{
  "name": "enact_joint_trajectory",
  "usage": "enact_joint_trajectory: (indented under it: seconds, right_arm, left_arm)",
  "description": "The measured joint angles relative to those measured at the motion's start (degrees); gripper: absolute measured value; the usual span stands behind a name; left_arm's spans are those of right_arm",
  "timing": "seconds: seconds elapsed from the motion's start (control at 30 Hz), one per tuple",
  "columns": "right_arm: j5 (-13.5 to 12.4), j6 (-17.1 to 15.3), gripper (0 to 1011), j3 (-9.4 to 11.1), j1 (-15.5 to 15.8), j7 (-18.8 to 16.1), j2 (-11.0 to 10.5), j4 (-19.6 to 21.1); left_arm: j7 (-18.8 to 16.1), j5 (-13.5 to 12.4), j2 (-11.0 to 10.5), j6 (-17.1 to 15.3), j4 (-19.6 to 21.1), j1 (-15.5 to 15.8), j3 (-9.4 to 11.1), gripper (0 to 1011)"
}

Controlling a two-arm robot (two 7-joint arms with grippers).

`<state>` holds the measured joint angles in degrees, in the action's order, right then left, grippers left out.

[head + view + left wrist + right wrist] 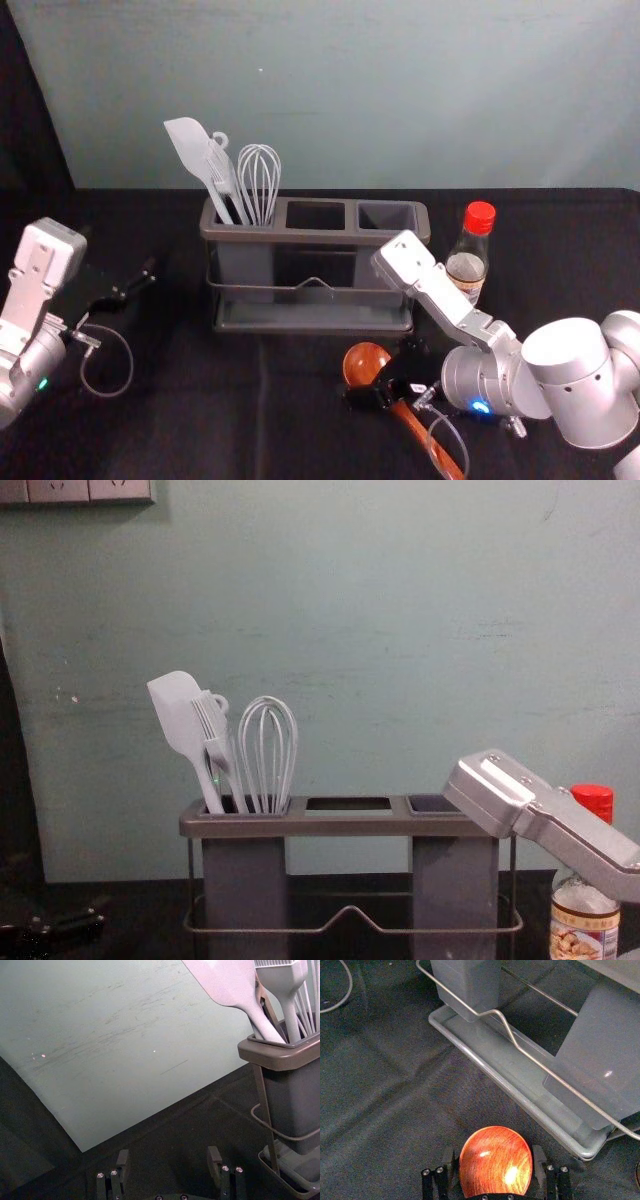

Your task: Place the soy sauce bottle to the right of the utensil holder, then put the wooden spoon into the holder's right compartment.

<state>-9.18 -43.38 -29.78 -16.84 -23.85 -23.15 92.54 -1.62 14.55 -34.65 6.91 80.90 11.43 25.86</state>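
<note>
Jaws spread, the right gripper (494,1154) is straddling the wooden spoon (364,362), lying before the utensil holder (335,238). It should be centring, then closing evenly before lifting. The soy sauce bottle (467,267) is standing right of the holder; the left gripper (169,1158) is idling, jaws apart, on its left.

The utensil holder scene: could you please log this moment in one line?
soy bottle: right of utensil holder; wooden spoon: outside holder; right gripper: open, at spoon's bowl; left gripper: open, left of holder
</note>
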Motion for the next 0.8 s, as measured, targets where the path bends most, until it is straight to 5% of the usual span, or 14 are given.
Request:
enact_joint_trajectory:
  seconds: [0.23, 0.6, 0.8]
  right_arm:
    - [-0.1, -0.1, 854, 0.0, 0.0, 0.0, 0.0, 0.0]
    - [-0.2, -0.1, 840, 0.1, 0.0, 0.0, 0.0, 0.1]
    - [-1.2, 7.4, 841, 4.0, 5.6, 0.4, -1.7, 5.8]
  left_arm:
    - [0.0, 0.0, 0.0, 0.0, 0.0, 0.0, 0.0, 1011]
    - [0.0, 0.0, 0.0, 0.0, 0.0, 0.0, 0.0, 1011]
    - [0.0, 0.0, 0.0, 0.0, 0.0, 0.0, 0.0, 1012]
